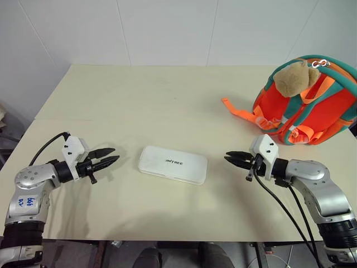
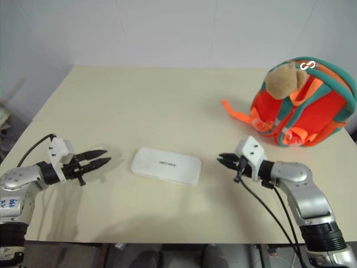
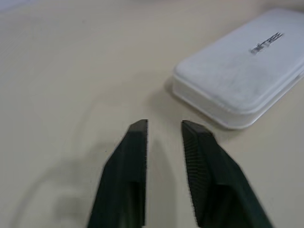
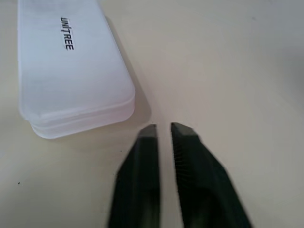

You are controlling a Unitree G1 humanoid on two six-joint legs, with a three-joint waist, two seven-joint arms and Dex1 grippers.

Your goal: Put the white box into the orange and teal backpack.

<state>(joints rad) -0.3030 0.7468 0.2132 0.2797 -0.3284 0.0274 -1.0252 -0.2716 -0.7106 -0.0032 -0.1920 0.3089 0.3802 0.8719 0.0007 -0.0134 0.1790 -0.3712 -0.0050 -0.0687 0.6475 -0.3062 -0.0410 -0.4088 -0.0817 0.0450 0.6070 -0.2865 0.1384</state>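
Observation:
The white box (image 1: 173, 164) lies flat on the table, well back from its front edge, between my two grippers; small dark lettering shows on its face. My left gripper (image 1: 113, 156) hovers just left of it, pointing at its left end, fingers a little apart and empty; the left wrist view has the box (image 3: 242, 71) just beyond the fingertips (image 3: 139, 127). My right gripper (image 1: 227, 156) sits to the box's right, pointing at it, slightly open and holding nothing. The orange and teal backpack (image 1: 318, 111) stands at the table's far right with a tan plush toy (image 1: 294, 78) on top.
The cream table (image 1: 139, 95) meets a white wall at the back. An orange strap (image 1: 240, 110) trails from the backpack toward the table's middle. Black cables run along both forearms.

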